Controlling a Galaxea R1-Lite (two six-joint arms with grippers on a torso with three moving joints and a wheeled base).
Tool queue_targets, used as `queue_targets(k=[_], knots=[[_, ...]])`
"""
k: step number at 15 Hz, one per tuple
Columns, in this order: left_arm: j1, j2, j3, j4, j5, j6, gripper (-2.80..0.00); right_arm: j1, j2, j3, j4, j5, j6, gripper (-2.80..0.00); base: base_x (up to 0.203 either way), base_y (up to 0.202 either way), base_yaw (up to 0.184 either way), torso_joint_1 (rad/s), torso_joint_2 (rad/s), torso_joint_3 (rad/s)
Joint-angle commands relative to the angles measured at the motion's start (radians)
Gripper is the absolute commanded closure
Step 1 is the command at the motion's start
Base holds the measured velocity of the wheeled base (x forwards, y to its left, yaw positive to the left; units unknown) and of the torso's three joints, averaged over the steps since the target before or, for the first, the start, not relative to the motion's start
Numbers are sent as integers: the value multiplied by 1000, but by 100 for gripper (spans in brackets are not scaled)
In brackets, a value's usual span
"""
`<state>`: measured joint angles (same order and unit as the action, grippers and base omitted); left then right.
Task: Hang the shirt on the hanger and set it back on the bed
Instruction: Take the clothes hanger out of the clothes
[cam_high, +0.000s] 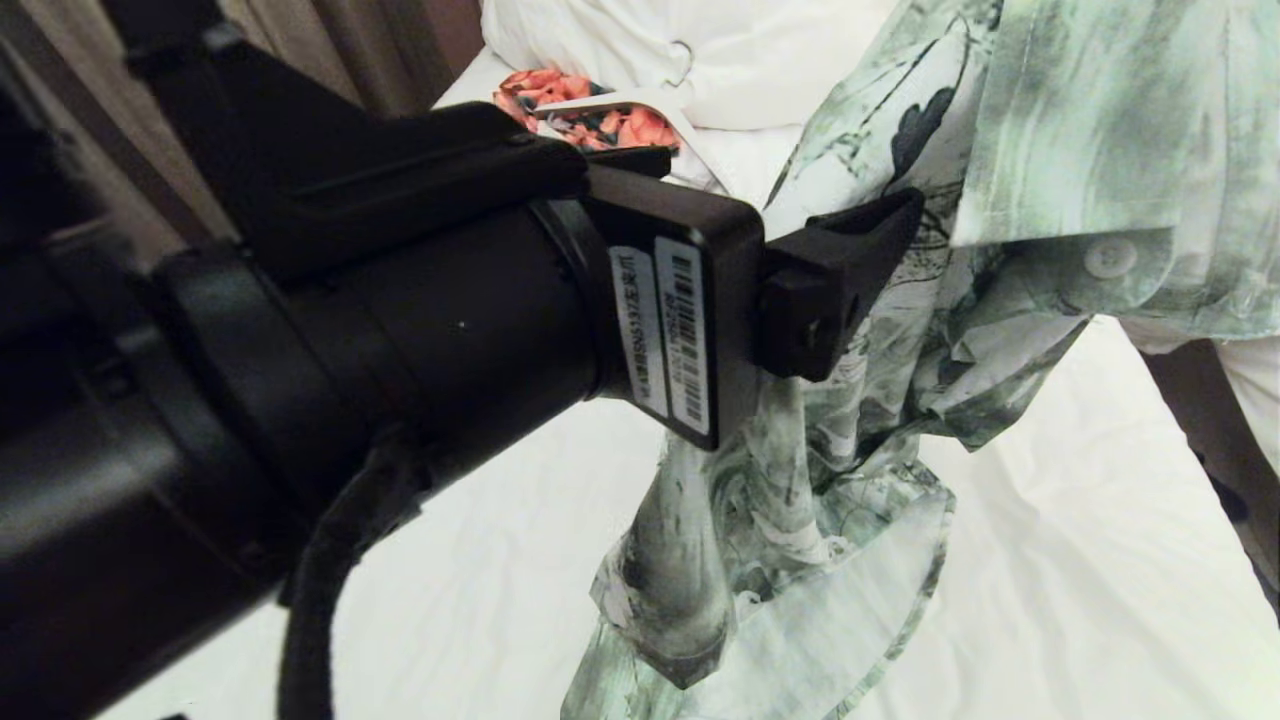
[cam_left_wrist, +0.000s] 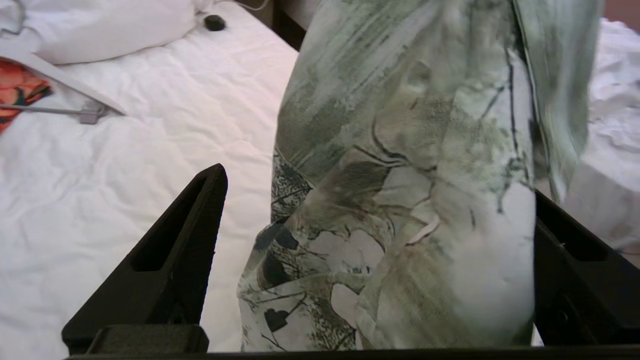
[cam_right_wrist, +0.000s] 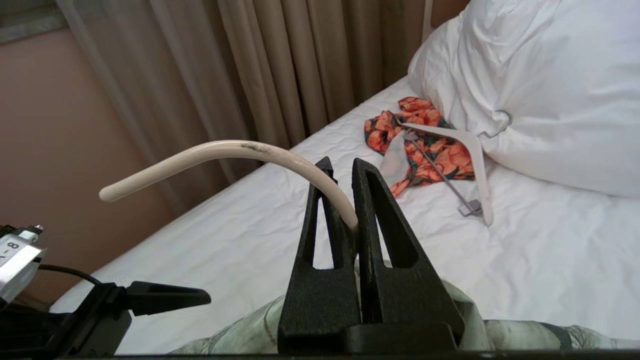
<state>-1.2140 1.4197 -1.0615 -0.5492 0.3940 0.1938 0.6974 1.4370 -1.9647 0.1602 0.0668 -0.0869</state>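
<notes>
Above the bed (cam_high: 1050, 560), the shirt (cam_high: 1000, 200) hangs in the air, its green and white folds draping down toward the white sheet, the lowest folds seeming to reach it. The right tool (cam_right_wrist: 350, 200) is pressed together on the hook of the hanger (cam_right_wrist: 225, 150), pinching the cream wire so the curved end arcs out past the fingertips; shirt fabric shows just below it. The left tool (cam_left_wrist: 372, 200) stands spread wide, one finger (cam_left_wrist: 170, 260) on each side of a hanging fold of the shirt, the fabric lying between them without being clamped. Toward the head end of the bed, beside the pillow (cam_right_wrist: 540, 90), lie an orange floral garment (cam_right_wrist: 425, 145) and a thicker white hanger (cam_right_wrist: 470, 150).
</notes>
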Motion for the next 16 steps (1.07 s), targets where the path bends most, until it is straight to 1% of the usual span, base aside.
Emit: queue_targets(k=[1, 6, 8, 11, 14, 16], knots=[[-1, -28, 22, -5, -3, 1, -280, 1, 0, 0, 1, 1, 2, 0, 0, 0, 0, 0, 0, 0], [4, -95, 57, 3, -6, 3, -280, 1, -1, 0, 4, -6, 3, 0, 0, 0, 0, 0, 0, 0], [13, -115, 97, 2, -9, 3, -280, 4, -1, -2, 1, -19, 3, 0, 0, 0, 0, 0, 0, 0], [49, -172, 144, 2, -105, 3, -280, 2, -1, -3, 1, -21, 1, 0, 0, 0, 0, 0, 0, 0], [56, -195, 150, 0, -112, 1, -280, 0, 2, -3, 0, -22, -2, 0, 0, 0, 0, 0, 0, 0], [54, -225, 152, 0, -112, 1, -280, -16, 7, -3, -1, -21, -2, 0, 0, 0, 0, 0, 0, 0]])
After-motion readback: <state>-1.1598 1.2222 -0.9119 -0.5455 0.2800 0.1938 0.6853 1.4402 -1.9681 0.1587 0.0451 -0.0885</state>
